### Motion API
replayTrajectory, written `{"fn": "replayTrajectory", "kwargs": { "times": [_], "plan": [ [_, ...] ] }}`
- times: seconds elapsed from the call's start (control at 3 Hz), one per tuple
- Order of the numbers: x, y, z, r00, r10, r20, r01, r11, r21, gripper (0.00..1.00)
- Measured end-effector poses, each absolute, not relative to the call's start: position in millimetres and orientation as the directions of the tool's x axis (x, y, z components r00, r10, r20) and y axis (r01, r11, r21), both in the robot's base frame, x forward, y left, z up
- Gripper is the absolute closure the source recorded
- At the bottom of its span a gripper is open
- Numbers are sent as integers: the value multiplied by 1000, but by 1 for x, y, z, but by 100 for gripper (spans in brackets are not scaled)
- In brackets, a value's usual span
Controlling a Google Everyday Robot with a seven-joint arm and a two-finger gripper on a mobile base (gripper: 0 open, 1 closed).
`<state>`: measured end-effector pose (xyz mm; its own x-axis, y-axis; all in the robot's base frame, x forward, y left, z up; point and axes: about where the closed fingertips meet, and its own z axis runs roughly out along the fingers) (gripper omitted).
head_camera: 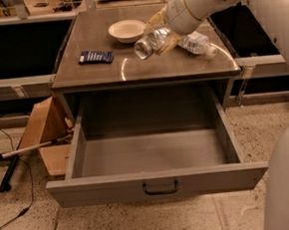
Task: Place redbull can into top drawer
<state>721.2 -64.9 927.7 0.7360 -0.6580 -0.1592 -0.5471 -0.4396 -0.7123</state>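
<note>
My gripper [162,34] hangs over the right middle of the tabletop, shut on the redbull can [151,41]. The can is silver, lies tilted on its side in the air, and its shiny round end points to the front left. The yellowish fingers [171,42] clasp its rear half. The top drawer [155,182] stands pulled wide open below the tabletop, grey, with a small black handle [160,188] on its front panel. Nothing lies inside it. The can is above the tabletop, behind the drawer's opening.
On the tabletop [131,70] are a white bowl [126,30], a flat dark blue packet [96,56] and a clear plastic water bottle [198,44] lying just right of the gripper. A cardboard box [46,132] and a cable lie on the floor at the left.
</note>
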Motion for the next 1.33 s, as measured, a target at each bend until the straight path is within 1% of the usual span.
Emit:
{"fn": "replayTrajectory", "kwargs": {
  "times": [0.67, 1.0, 1.33],
  "plan": [
    [668, -77, 932, 692, -697, -187, -580, -383, -719, 100],
    [647, -77, 928, 647, -745, -163, -600, -365, -712, 100],
    [629, -73, 909, 560, -824, -83, -602, -336, -724, 100]
  ]
}}
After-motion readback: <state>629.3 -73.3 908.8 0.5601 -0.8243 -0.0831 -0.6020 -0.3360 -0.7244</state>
